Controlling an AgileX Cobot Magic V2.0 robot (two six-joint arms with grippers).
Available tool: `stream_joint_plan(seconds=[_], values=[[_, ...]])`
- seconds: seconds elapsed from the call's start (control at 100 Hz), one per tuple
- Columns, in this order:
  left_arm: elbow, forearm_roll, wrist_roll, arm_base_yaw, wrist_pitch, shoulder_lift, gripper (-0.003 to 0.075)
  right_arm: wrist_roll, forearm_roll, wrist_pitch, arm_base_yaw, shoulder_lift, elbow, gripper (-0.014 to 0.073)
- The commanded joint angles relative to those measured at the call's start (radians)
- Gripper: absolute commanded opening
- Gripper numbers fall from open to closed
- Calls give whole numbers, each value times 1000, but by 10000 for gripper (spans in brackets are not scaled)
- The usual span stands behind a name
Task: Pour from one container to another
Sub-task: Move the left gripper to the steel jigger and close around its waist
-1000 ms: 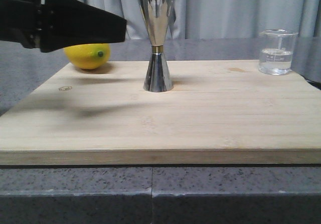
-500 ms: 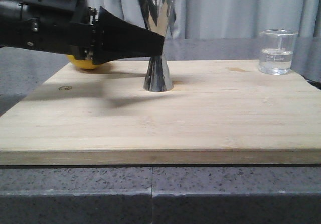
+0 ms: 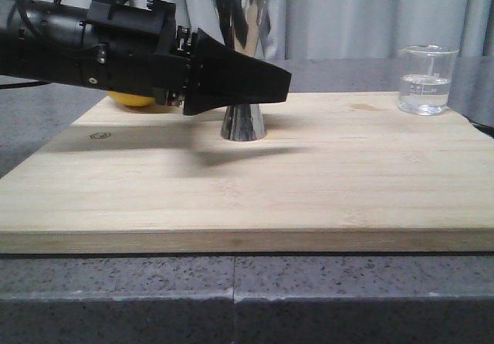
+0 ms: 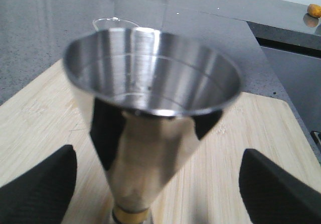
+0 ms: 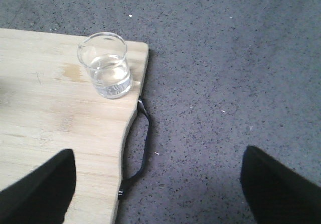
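Observation:
The tall steel jigger (image 3: pixel 244 122) stands upright at the back middle of the wooden board, and its wide cup (image 4: pixel 150 78) fills the left wrist view. My left gripper (image 3: pixel 270 84) reaches in from the left at the height of the jigger's waist. It is open (image 4: pixel 158 194), one black finger on each side of the jigger and apart from it. The small glass beaker (image 3: pixel 425 82) holds clear liquid at the board's far right corner. My right gripper (image 5: pixel 158 191) hovers open near that corner, short of the beaker (image 5: pixel 106 68), with nothing between its fingers.
A yellow lemon (image 3: pixel 130 99) lies at the board's back left, mostly hidden behind the left arm. The wooden board (image 3: pixel 309 182) rests on a grey speckled counter. A black handle (image 5: pixel 143 143) sits at the board's right edge. Curtains hang behind.
The left arm has swept to the right and lower, from left of the jigger to having its fingers either side of the jigger's waist. The beaker and jigger have not moved.

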Motion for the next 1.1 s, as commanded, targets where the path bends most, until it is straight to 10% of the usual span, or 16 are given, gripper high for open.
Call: stream_joint_plan(seconds=[0.0, 0.19, 1.09], values=[[-27, -78, 2, -8, 81, -39, 610, -10, 10, -67, -1, -1, -36, 617], [-27, -78, 2, -8, 81, -39, 596, -10, 10, -69, -1, -1, -36, 617], [-27, -78, 9, -8, 81, -39, 72, -10, 10, -69, -1, -1, -36, 617]])
